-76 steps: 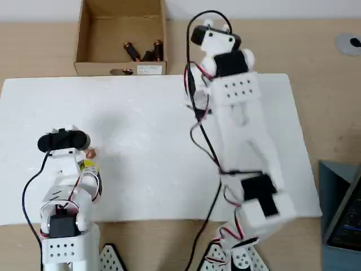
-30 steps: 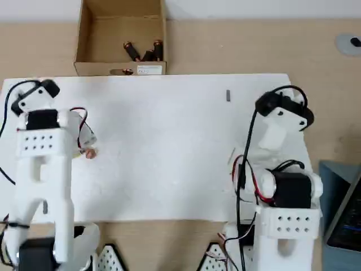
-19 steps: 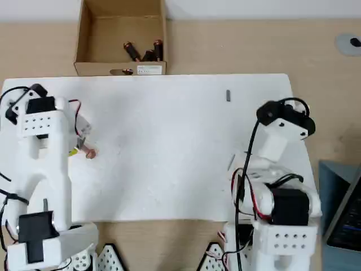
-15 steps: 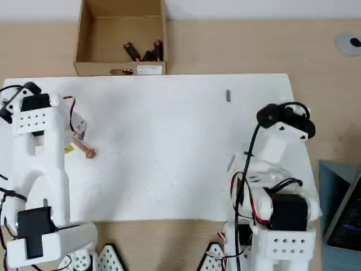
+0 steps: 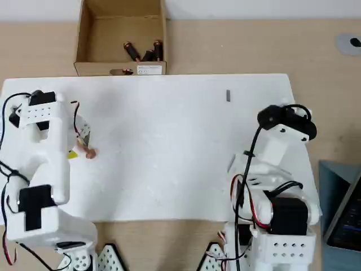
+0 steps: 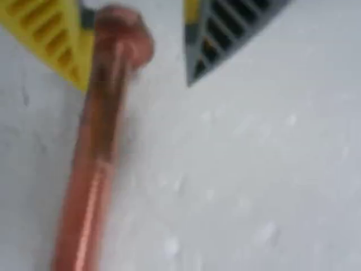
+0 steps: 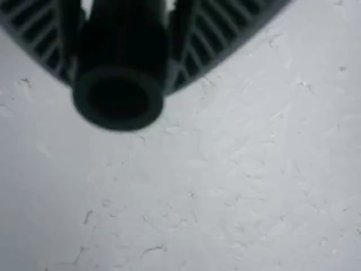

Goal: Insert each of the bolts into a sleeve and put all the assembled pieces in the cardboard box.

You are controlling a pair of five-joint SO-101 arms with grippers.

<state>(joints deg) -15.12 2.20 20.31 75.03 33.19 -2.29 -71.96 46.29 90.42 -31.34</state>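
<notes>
Blurred up close, far end cut off: copper bolt (image 6: pixel 98 141) flat on white board (image 5: pixel 169 158) near its left edge, inside parted left pincer (image 6: pixel 138 68); right pincer (image 7: pixel 121 51) clamped on black sleeve (image 7: pixel 118 99), open board between.

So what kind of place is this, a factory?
Likely a small lab or hobby bench, not a factory: two white arms with loose wiring sit at a wooden table, with a cardboard box of parts and a laptop edge beside them.
</notes>
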